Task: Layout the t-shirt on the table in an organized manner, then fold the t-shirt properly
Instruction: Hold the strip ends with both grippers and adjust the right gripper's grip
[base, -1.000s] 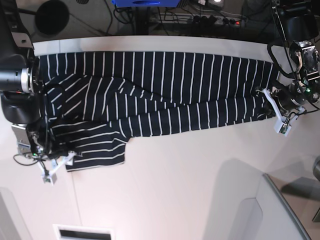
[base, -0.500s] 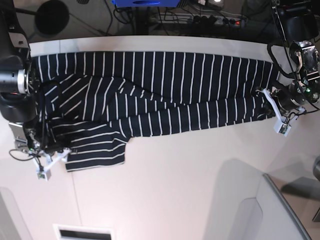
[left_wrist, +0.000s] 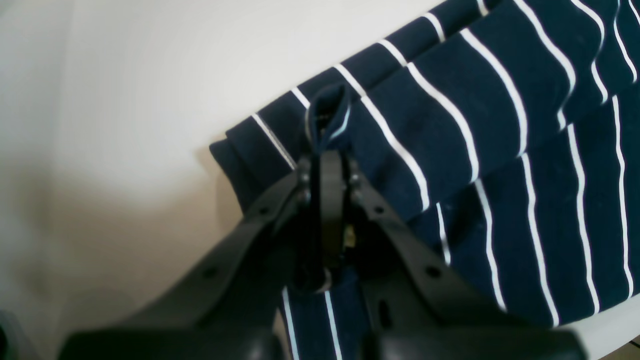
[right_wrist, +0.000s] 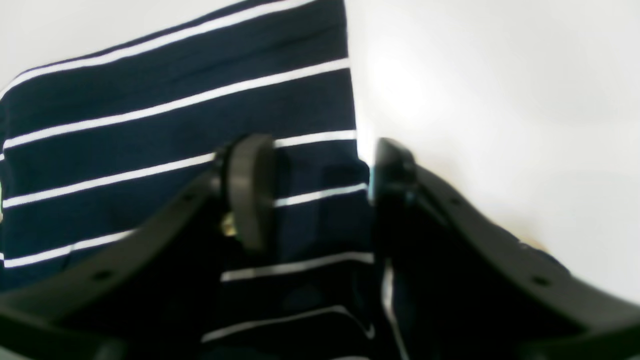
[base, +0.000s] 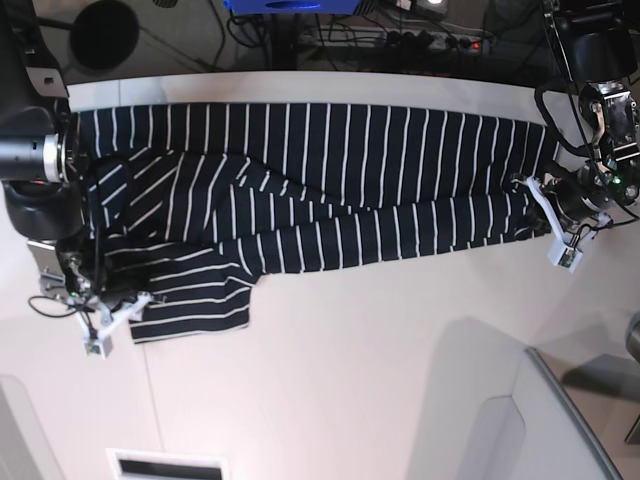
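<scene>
Now | t-shirt (base: 320, 185) hem at left gripper | near side bare

The base view looks straight down from high up, taking in the whole counter (base: 380, 380) and striped t-shirt (base: 330, 170). Each wrist view sits close behind its own jaws (very near the cloth), sharing only that shirt's edge with the base view.

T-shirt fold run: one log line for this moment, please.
stage: fold | t-shirt: folded lengthwise on table | left gripper: shut on hem | right gripper: fingers open astride sleeve edge
</scene>
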